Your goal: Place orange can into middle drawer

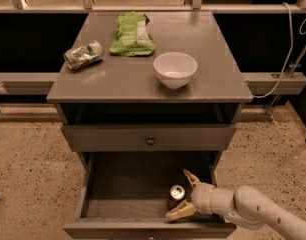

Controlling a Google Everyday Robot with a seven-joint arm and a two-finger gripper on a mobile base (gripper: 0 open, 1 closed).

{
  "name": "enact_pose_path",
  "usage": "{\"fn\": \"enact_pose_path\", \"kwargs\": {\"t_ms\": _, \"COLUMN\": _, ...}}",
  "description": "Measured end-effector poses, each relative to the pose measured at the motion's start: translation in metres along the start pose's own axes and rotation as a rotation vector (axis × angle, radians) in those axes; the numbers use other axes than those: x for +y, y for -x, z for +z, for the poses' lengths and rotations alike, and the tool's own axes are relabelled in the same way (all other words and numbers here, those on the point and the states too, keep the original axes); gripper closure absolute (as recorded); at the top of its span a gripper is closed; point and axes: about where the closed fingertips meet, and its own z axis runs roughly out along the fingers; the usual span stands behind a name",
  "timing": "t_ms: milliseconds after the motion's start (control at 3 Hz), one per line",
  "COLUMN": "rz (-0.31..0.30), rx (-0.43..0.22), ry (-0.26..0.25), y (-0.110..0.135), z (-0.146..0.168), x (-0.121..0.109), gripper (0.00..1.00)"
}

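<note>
While standing upright on the floor of the pulled-out middle drawer (118,228), toward its near right corner, orange can (176,192) framed by the end effector (177,195), fingers spread wide to either side, apparently not clamping. Placing step seemingly at the release; next, drawing back toward the near right without tipping the can. Tight margins: front edge just near, right wall close, closed upper drawer (108,137) overhead. Ample room leftward inside. Far off on the table (118,81): white bowl (175,69), green bag (132,34), crushed can (83,54)

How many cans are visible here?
2: the crushed green-and-white can on the cabinet top, left; the orange can in the open middle drawer, at the gripper. The drawer's dark rear may hide more.
</note>
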Motion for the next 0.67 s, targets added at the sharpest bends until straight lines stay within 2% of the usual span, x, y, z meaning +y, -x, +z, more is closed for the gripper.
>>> {"fn": "enact_pose_path", "kwargs": {"t_ms": 333, "rz": -0.021, "rx": -0.001, "ry": 0.000, "y": 0.005, "z": -0.009, "x": 0.003, "gripper": 0.00}}
{"fn": "enact_pose_path", "kwargs": {"t_ms": 667, "rz": -0.141, "rx": -0.011, "ry": 0.009, "y": 0.024, "z": -0.049, "x": 0.017, "gripper": 0.00}}
